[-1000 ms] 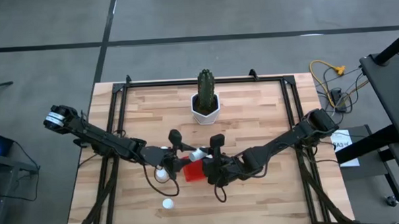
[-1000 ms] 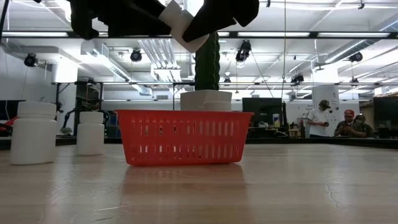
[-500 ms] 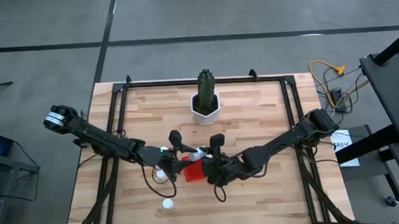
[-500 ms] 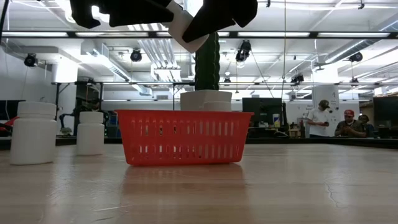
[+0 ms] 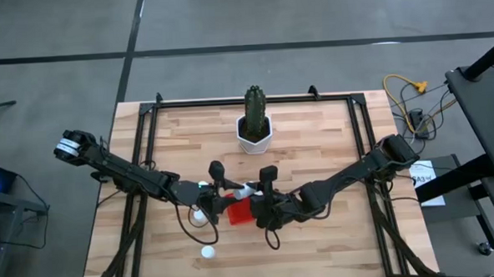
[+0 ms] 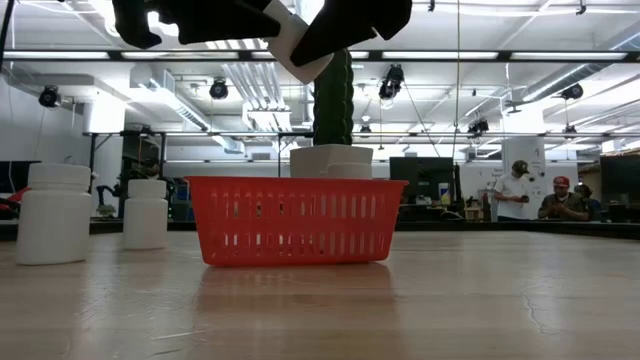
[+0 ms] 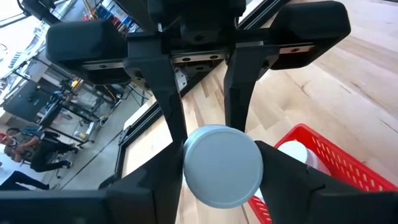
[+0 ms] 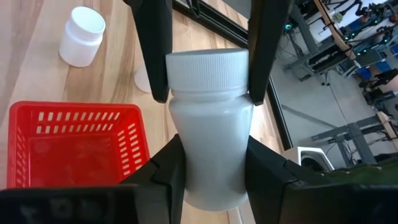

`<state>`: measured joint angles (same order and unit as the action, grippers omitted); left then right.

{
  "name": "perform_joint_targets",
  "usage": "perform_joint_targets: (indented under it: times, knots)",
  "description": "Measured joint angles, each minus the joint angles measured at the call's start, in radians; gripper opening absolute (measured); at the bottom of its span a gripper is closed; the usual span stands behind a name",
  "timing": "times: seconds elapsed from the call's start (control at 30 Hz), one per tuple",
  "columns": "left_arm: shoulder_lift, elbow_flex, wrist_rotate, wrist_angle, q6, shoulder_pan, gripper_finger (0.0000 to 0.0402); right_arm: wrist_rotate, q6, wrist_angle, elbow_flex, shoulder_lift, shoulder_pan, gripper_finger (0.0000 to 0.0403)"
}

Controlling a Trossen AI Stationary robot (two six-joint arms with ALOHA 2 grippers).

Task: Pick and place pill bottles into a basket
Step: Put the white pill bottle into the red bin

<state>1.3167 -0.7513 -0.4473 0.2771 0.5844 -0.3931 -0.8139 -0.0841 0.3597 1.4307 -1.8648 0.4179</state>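
Note:
One white pill bottle (image 5: 245,189) hangs in the air between my two grippers, over the far edge of the red basket (image 5: 239,214). My left gripper (image 5: 232,188) comes in from the table's left and is shut on the bottle's cap end. My right gripper (image 5: 259,196) comes from the right and is shut on its body. In the low view the bottle (image 6: 300,45) hangs tilted above the basket (image 6: 295,220). Three more pill bottles stand on their bases on the table, one (image 5: 200,214) left of the basket, one (image 5: 208,252) nearer the front edge and one farther back beside my left gripper. My left gripper pinches the ribbed cap (image 8: 183,65) between its two fingers (image 8: 155,56), one on each side. The fingers come nearly level from the table's left, and the cap's flat top (image 7: 221,165) faces that wrist. The bottle is clear of table and basket. My right gripper pinches the bottle's body (image 8: 211,149) below the cap, one finger (image 8: 171,168) on each side. The fingers come from the table's right, slanting a little downward, along the bottle. The bottle hangs tilted above the basket, its cap end toward my left arm.
A cactus in a white hexagonal pot (image 5: 254,134) stands at the far middle of the table, behind the basket. Black frame rails (image 5: 146,126) run along the table's left, right and far edges. Bare wood lies to the front right. People sit in the room beyond.

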Motion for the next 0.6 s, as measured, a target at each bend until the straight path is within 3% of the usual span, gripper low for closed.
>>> perform_joint_targets:
  times: [0.1,0.4,0.6]
  knots:
    - [0.0,0.0,-0.003,0.0,0.003,0.0,0.0145,0.0,0.003,-0.001,0.0,0.0,0.0,0.0111]
    - [0.0,0.0,0.002,0.0,0.005,0.0,0.0144,0.0,0.007,0.0,0.0,0.0,0.0,0.0113]
    - [0.0,0.0,0.009,-0.007,0.005,0.0,0.0144,0.005,0.022,0.003,0.0,0.0,0.0,0.0163]
